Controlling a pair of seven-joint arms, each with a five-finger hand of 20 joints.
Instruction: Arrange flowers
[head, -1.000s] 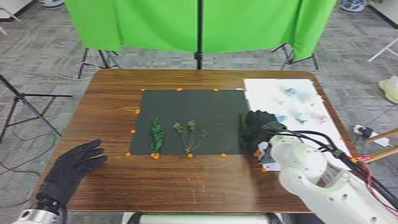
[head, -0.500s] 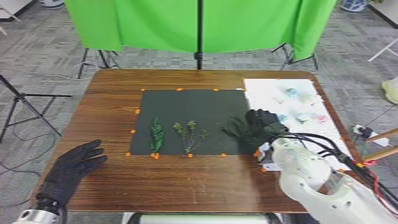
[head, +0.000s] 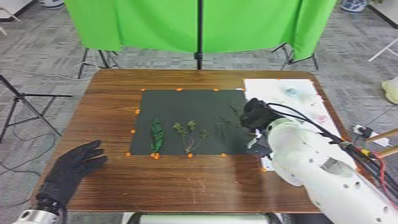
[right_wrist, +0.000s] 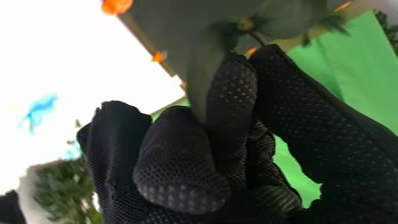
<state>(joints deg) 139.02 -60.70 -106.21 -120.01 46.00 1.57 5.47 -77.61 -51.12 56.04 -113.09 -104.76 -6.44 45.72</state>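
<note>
1. Black fabric glove covers the right hand (head: 256, 116), which sits right of centre in the frame, over the border between the dark mat (head: 169, 102) and the white sheet (head: 258, 87). Its white arm (head: 298, 145) slants in from the lower right corner.
2. That hand is nearly closed: in the right wrist view the thumb and a fingertip meet in a pinch on the thin stem of a dark leafy sprig (right_wrist: 226, 31), while the other fingers are bent in. The sprig's leaves lie blurred past the fingertips; in the head view they reach faintly over the mat, just left of the glove.
3. The left hand (head: 80, 159) is at the lower left of the frame, over the brown table (head: 195, 190), relaxed and open, holding nothing.
4. On the mat, left of centre in the frame, lies a green leafy stem (head: 157, 135); beside it, nearer the middle, is a branching budded stem (head: 189, 131). They are apart, both roughly upright in the picture.
5. Orange dots (head: 179, 89) mark the mat's edges. Pale blue smudges colour the sheet.
6. The right arm and its dark cables (head: 320, 130) cover much of the sheet's lower part.
7. A green cloth (head: 142, 25) hangs across the upper frame, behind a black pole (head: 200, 30).
</note>
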